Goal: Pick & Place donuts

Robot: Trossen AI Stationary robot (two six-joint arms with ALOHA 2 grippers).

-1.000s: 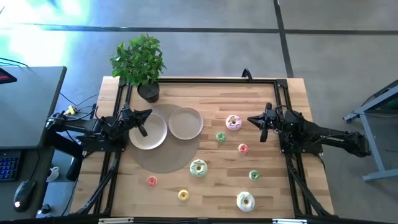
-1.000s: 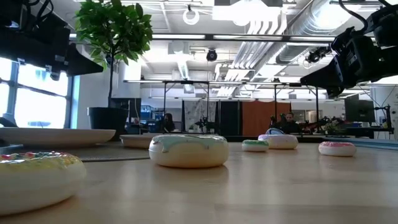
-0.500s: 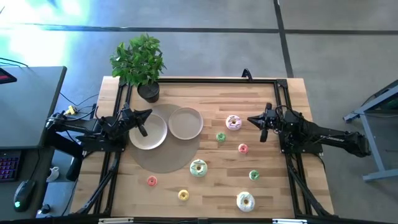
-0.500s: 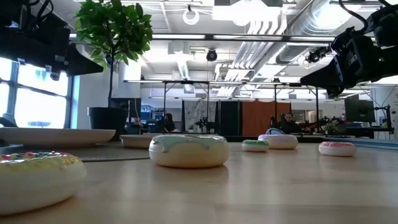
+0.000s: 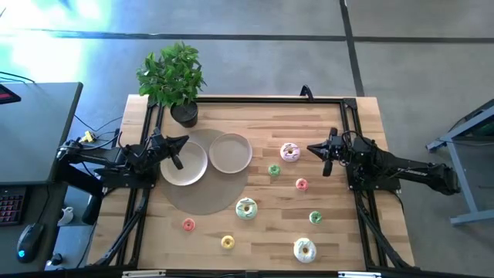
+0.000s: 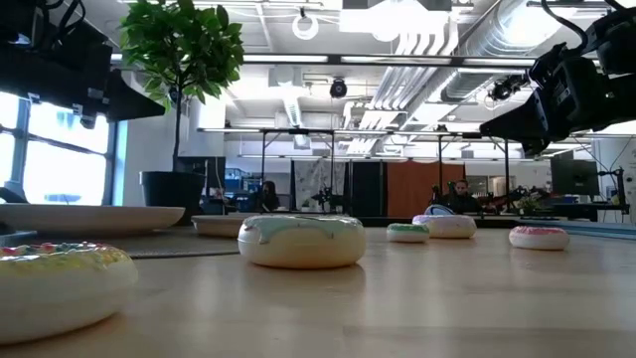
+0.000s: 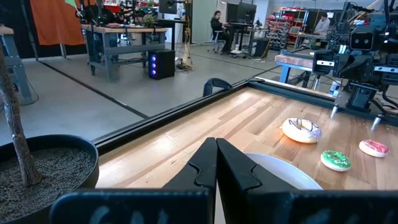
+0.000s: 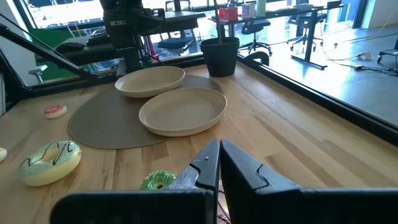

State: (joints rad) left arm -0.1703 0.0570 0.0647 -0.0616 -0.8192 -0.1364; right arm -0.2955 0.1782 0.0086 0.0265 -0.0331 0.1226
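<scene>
Both arms reach in high and level from the side edges of the wooden surface (image 5: 309, 123). The left claw (image 5: 182, 140) sits at 9 o'clock, fingers pressed together and empty, its tip over the rim of one beige plate (image 5: 184, 164). A second plate (image 5: 230, 153) lies just beside it toward the centre, both on a round brown mat (image 5: 204, 197). A potted plant (image 5: 174, 77) stands at 11 o'clock, near the left arm.

The right claw (image 5: 313, 148) sits at 3 o'clock, also closed on nothing, its tip just beside the pink-iced donut (image 5: 289, 151). The other donuts lie loose on the bare wood from the centre toward 6 o'clock: small green (image 5: 274, 171), small pink (image 5: 301, 184), large green-iced (image 5: 246, 208), small green (image 5: 315, 218), small pink (image 5: 188, 225), small yellow (image 5: 227, 242), and large white-iced (image 5: 305, 249).
</scene>
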